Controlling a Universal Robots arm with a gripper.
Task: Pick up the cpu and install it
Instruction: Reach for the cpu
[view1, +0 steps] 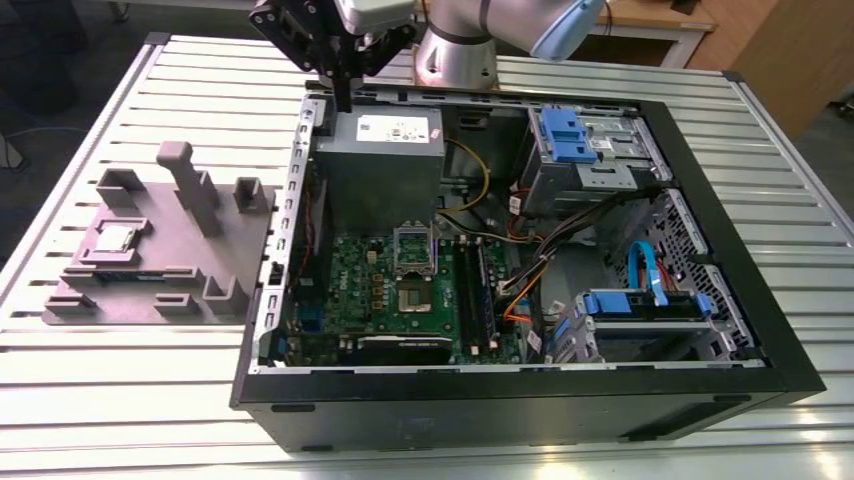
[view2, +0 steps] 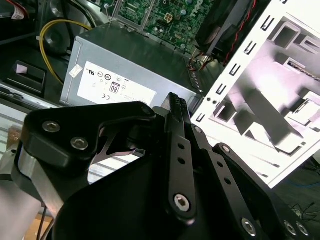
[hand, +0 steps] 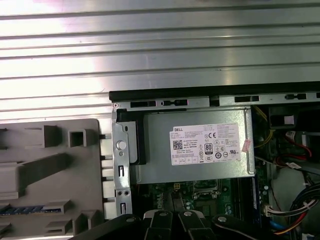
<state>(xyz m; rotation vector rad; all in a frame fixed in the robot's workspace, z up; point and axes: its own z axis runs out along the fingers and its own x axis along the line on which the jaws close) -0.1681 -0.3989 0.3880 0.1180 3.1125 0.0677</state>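
So far nothing done | cpu (view1: 118, 237) lies on tray (view1: 167, 255), 9 o'clock of case (view1: 534, 405), exterior view | jaws closed, empty, above case's 12 o'clock rim | socket (view1: 414, 290) looks unfilled

Small, square, shiny silver cpu (view1: 118, 238) flat on the grey fixture (view1: 163, 258), top upward

Grey power supply (view2: 135, 60) beneath closed jaws

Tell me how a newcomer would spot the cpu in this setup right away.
At the exterior view's left, beside the open computer case, lies a grey fixture tray. The cpu rests on it, the only shiny silver square among dull grey blocks.
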